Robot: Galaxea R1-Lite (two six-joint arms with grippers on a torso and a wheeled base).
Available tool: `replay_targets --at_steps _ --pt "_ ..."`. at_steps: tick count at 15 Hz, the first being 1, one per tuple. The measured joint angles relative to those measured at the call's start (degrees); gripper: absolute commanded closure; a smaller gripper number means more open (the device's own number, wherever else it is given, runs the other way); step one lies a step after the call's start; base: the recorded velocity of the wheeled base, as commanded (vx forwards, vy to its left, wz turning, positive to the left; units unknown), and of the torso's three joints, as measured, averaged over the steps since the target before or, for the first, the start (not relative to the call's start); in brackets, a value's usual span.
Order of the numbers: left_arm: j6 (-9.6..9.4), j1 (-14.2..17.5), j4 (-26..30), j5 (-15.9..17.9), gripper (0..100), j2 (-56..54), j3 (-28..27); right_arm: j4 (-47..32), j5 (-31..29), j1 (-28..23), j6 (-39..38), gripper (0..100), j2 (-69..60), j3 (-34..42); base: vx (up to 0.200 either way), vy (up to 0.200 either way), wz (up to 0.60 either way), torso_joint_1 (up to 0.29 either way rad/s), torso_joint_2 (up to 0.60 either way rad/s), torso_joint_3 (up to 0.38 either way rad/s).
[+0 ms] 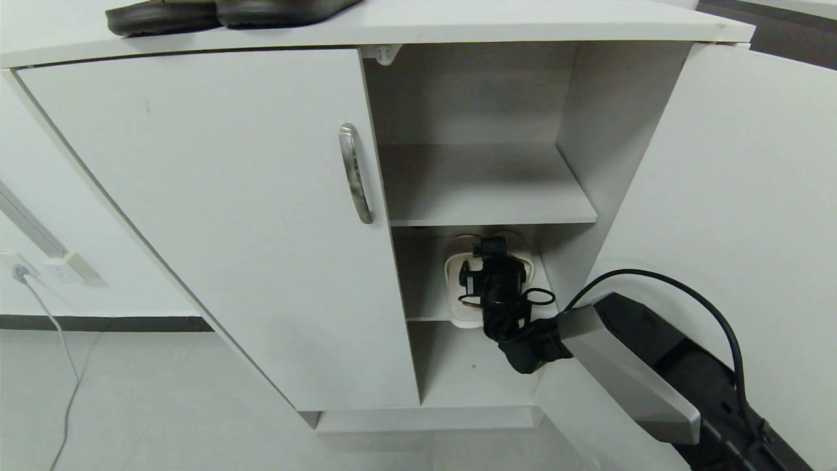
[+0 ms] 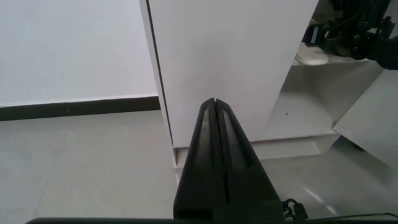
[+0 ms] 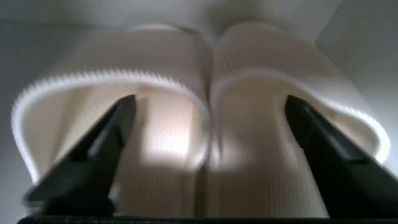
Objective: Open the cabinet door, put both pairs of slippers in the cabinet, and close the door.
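Observation:
A pair of white slippers [image 1: 456,293] [image 3: 205,81] lies side by side on the cabinet's middle shelf [image 1: 418,288], toes toward the back. My right gripper [image 1: 492,256] [image 3: 210,102] is inside that compartment, just above the pair, open with one finger at each outer side. Dark slippers [image 1: 196,13] rest on the cabinet top [image 1: 523,26]. The right door [image 1: 732,196] stands open; the left door [image 1: 216,216] is closed. My left gripper [image 2: 214,106] is shut on nothing, low over the floor before the closed door. The white slippers [image 2: 311,57] appear far off there.
The upper shelf [image 1: 484,190] and the bottom compartment [image 1: 471,373] hold nothing. A metal handle [image 1: 355,173] sits on the closed door. A wall socket [image 1: 19,271] with a trailing cable is at the left, above tiled floor [image 1: 131,405].

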State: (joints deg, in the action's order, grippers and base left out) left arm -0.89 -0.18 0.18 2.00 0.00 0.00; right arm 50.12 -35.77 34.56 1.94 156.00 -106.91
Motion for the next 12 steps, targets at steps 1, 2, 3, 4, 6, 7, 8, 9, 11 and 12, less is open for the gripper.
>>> replay_targets --at_steps 1,2,3,4,6,7,8,9,11,12 --pt "0.00 0.0 0.0 0.0 100 0.0 0.0 1.2 -0.1 0.3 0.0 0 -1.2 3.1 0.000 0.000 0.00 0.000 0.00 0.000" --pt "0.00 0.0 0.0 0.0 100 0.0 0.0 2.9 -0.1 0.7 0.1 0 -2.8 6.9 0.000 0.000 0.00 0.000 0.00 0.000" --pt "0.00 0.0 0.0 0.0 100 0.0 0.0 4.8 -0.1 1.1 0.0 0 -4.8 11.3 0.000 0.000 0.00 0.000 0.00 0.000" --pt "0.00 0.0 0.0 0.0 100 0.0 0.0 6.9 -0.1 1.7 0.0 0 -7.0 16.3 0.000 0.000 0.00 0.000 0.00 0.000" --pt "-0.01 0.0 0.0 0.0 100 0.0 0.0 11.8 -0.5 3.2 -0.1 0 -12.4 27.5 0.000 0.000 0.00 0.000 0.00 0.000" --pt "-0.01 0.0 0.0 0.0 100 0.0 0.0 14.2 -0.7 3.9 -0.2 0 -14.8 32.9 0.000 0.000 0.00 0.000 0.00 0.000" --pt "-0.04 0.0 0.0 0.0 100 0.0 0.0 17.3 -0.9 4.8 -0.2 0 -17.5 39.5 0.000 0.000 0.00 0.000 0.00 0.000" --pt "0.00 0.0 0.0 0.0 100 0.0 0.0 20.7 -1.1 5.9 -0.3 0 -20.2 45.8 0.000 0.000 0.00 0.000 0.00 0.000" --pt "-0.04 0.0 0.0 0.0 100 0.0 0.0 26.6 -1.7 8.0 -0.4 0 -24.4 56.5 0.000 0.000 0.00 0.000 0.00 0.000" --pt "-0.01 0.0 0.0 0.0 100 0.0 0.0 29.2 -2.1 9.1 -0.4 0 -26.4 60.6 0.000 0.000 0.00 0.000 0.00 0.000"
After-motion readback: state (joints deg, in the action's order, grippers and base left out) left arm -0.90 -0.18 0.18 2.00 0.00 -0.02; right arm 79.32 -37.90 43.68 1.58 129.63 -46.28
